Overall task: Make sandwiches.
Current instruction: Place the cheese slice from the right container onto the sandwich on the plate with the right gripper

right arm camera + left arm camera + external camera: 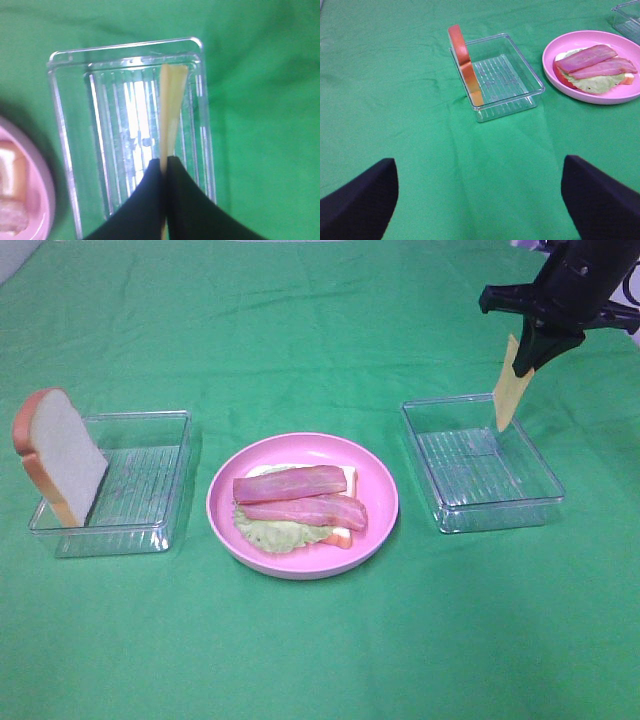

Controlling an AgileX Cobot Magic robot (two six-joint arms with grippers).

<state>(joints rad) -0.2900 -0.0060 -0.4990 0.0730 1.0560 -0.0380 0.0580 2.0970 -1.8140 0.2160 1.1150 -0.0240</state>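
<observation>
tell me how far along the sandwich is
Done: bread, lettuce and bacon stacked on the plate. In hand: right gripper holds the cheese over the right tray. To do: cheese onto the bacon, then the slice propped at the left tray.

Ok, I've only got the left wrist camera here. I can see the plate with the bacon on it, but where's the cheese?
Observer: The right gripper is shut on the cheese slice and holds it on edge, up in the air.
Operator: Is it over the plate?
Observer: No. It hangs above the clear tray to the right of the pink plate in the high view.
Operator: Anything else in that tray?
Observer: The right wrist view shows only the tray's ribbed bottom beneath the cheese.
</observation>
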